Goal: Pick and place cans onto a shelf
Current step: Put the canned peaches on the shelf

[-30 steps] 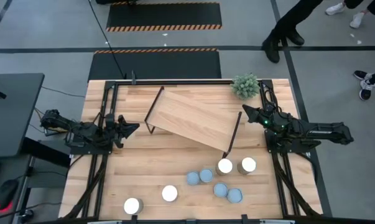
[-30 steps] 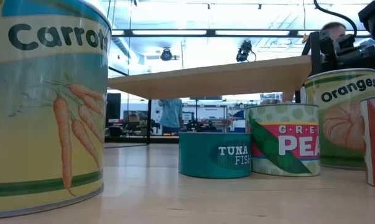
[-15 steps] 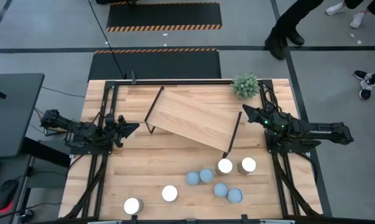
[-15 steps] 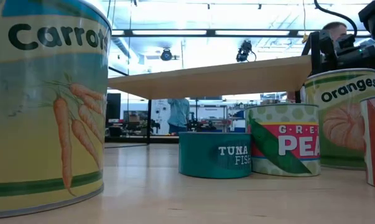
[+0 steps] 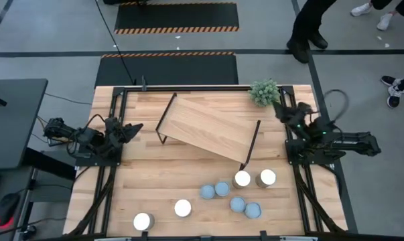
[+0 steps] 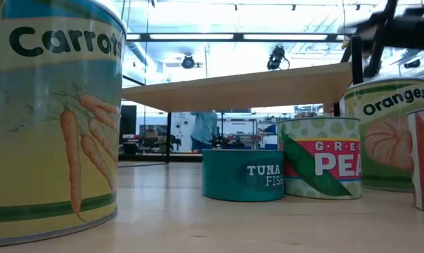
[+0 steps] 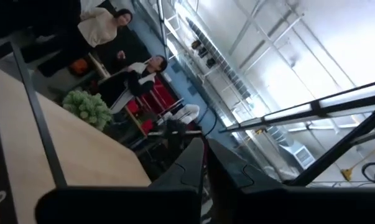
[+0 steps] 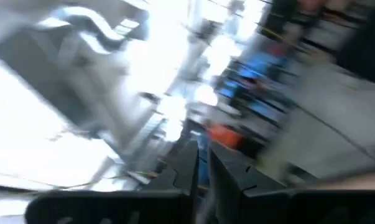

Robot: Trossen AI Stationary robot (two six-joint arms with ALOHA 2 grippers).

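Several cans stand on the near half of the table: white-topped ones (image 5: 182, 208) (image 5: 242, 179) and blue-grey-topped ones (image 5: 222, 189). The low view shows them as a carrot can (image 6: 53, 119), a tuna can (image 6: 243, 174), a pea can (image 6: 320, 167) and an orange can (image 6: 387, 133). The shelf (image 5: 208, 127), a light-wood board on black wire legs, stands askew at the table's middle and far part. My left gripper (image 5: 136, 126) is shut at the left edge, tipped upward. My right gripper (image 5: 280, 107) is shut at the right edge, near the plant. Both hold nothing.
A small green potted plant (image 5: 264, 92) stands at the far right corner, close to my right gripper. Black frame rails (image 5: 188, 87) run along the table's far and side edges. People's legs (image 5: 309, 33) show on the floor beyond the table.
My right gripper has risen, tipped upward and swung toward the far edge, close to the plant. My left gripper has tipped upward and rolled, shifting slightly toward the far edge. Both stay shut. The cans and the shelf have not moved.
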